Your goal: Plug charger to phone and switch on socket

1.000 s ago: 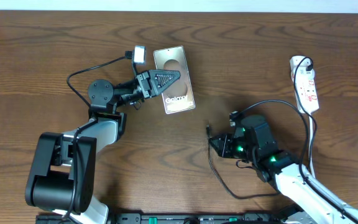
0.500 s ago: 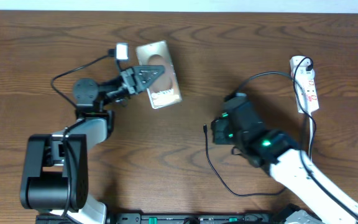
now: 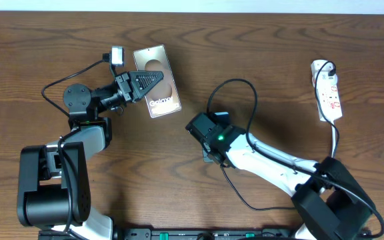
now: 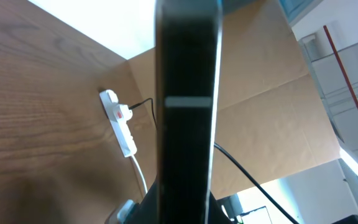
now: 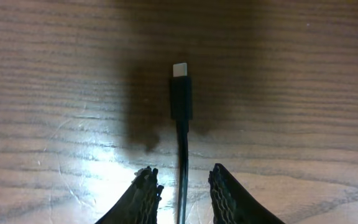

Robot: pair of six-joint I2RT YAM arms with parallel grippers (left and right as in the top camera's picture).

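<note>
The charger is lying on the wooden table, its plug tip pointing just ahead of my right gripper and its cable running back between the spread jaws with a gap on each side. My left gripper is pinching the phone well off to one side; the power strip is sitting far off the other way.

Wide open along the far edge of the table, bare wood running from phone to socket at the far right corner. Mid-table blocked: the right arm's own cable looping toward the far edge beside the arm, more cable trailing to the near edge. Left side crowded by left arm and left gripper clamping the phone.
</note>
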